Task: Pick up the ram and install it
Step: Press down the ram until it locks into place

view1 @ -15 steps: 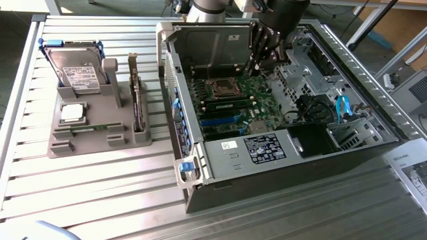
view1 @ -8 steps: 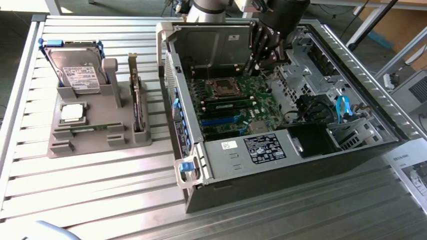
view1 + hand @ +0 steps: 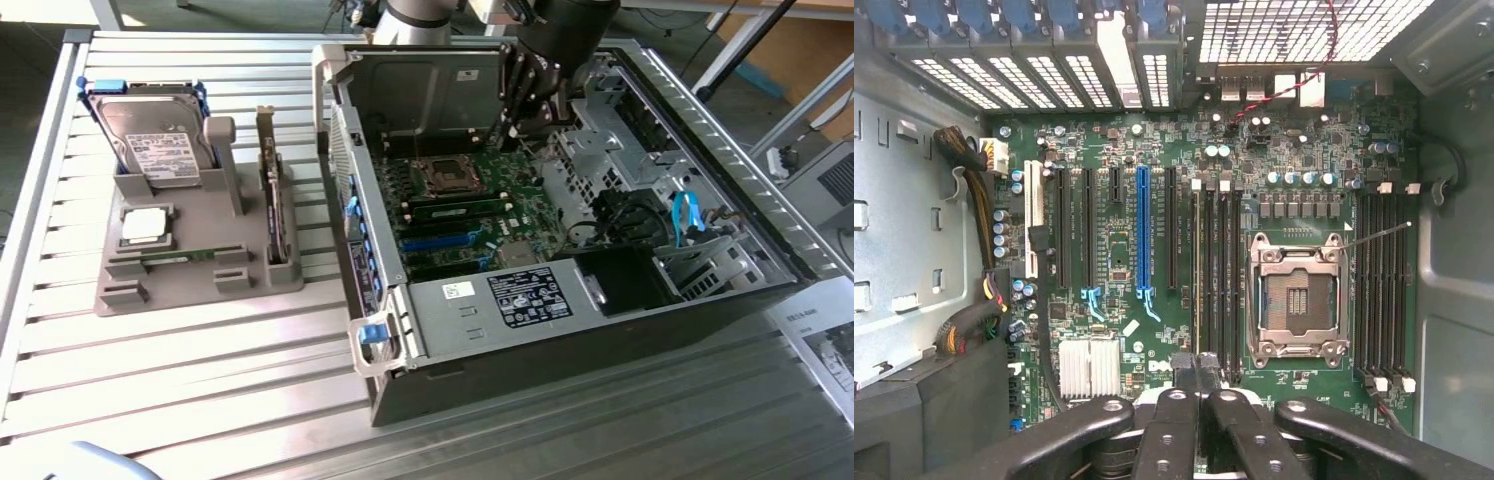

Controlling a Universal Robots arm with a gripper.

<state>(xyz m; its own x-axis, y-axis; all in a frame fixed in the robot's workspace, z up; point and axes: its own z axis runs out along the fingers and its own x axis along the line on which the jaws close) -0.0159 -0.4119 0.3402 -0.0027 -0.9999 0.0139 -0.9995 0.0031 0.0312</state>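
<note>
The ram (image 3: 1197,270) stands edge-up in a slot beside the empty processor socket (image 3: 1297,295), straight below the jaws (image 3: 1199,375), which are clenched on nothing above the motherboard (image 3: 1124,180). Pick-up and placing look done, though I cannot tell whether it is fully latched. A similar green stick (image 3: 174,256) lies in the grey holder (image 3: 200,290) on the bench (image 3: 200,380), well away from the jaws.

Bright light washes the slatted table (image 3: 200,380); glare whitens its slats. The case (image 3: 534,385) interior is shadowed; the motherboard (image 3: 1164,150) evenly lit.
</note>
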